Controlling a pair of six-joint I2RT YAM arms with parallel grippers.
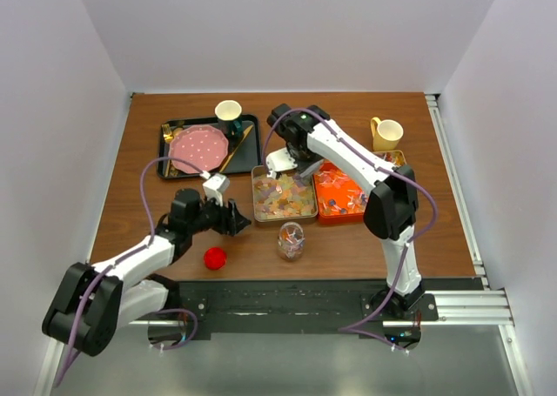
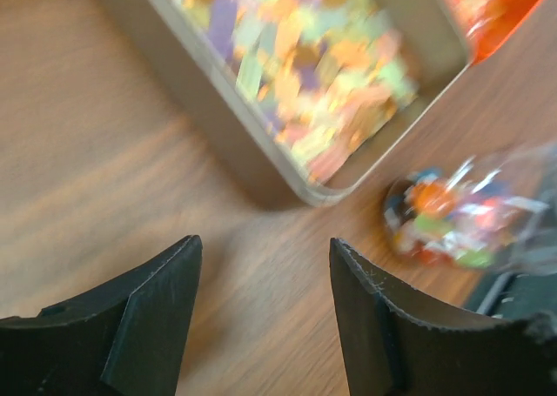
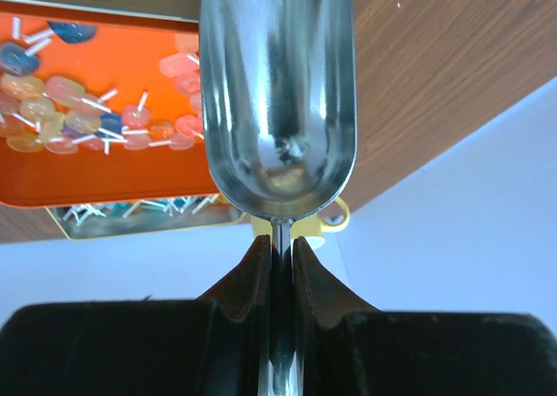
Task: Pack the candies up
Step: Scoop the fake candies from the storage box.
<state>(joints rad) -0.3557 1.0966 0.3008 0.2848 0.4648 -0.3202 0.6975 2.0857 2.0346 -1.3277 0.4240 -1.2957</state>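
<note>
Candies [image 1: 283, 198] sit in four places on the wooden table [image 1: 130, 204]. Pastel yellow, orange and pink pieces fill a metal tray [image 2: 218, 109] at the middle. Lollipops with white sticks lie in an orange tray [image 3: 96, 174] that touches the metal tray's right side, and more candies lie in another metal tray behind the orange one. A mixed handful rests in a small clear container [image 1: 291, 241], which stands just in front of the metal tray (the left wrist view shows it only as a blur).

The left gripper [image 2: 263, 257] hovers low over bare wood beside the metal tray's near left corner. Its fingers [image 2: 148, 318] are spread wide with nothing between them.

The right gripper [image 3: 280, 270] is pinched tight on the thin handle of a shiny metal scoop [image 3: 278, 91]. The scoop is held above the boundary of the two trays. Its bowl looks almost bare, and I cannot tell whether the pale smudge near its base is a candy or a reflection.

A small red disc [image 1: 215, 258] lies near the front edge, between the left arm and the clear container. At the far left is a black tray [image 1: 170, 168] carrying a pink plate [image 1: 199, 146] and a pale cup [image 1: 228, 110]. A yellow mug [image 1: 387, 134] stands at the far right, behind the orange tray.
</note>
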